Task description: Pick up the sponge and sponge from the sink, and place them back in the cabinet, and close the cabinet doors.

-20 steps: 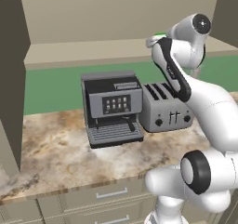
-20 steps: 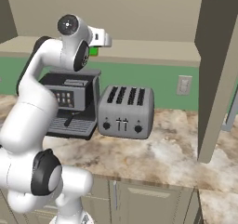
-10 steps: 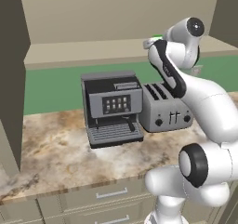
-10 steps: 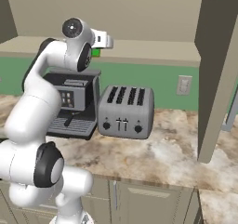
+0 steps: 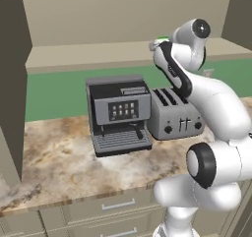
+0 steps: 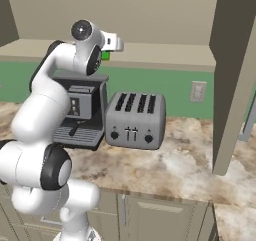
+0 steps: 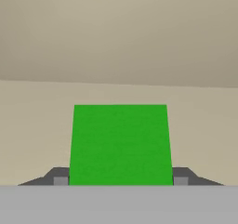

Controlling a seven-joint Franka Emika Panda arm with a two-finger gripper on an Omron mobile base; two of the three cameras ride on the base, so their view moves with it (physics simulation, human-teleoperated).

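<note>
The bright green sponge (image 7: pixel 120 144) is held between the narrowed jaws of the gripper (image 7: pixel 120 179), which is raised to the open cabinet and pointed in over its beige shelf (image 5: pixel 98 54), above the coffee machine (image 5: pixel 119 114) and toaster (image 6: pixel 134 120). The sponge is judged carried but not yet set down. The placing of this sponge, the second sponge and the closing of the doors are judged left.
</note>
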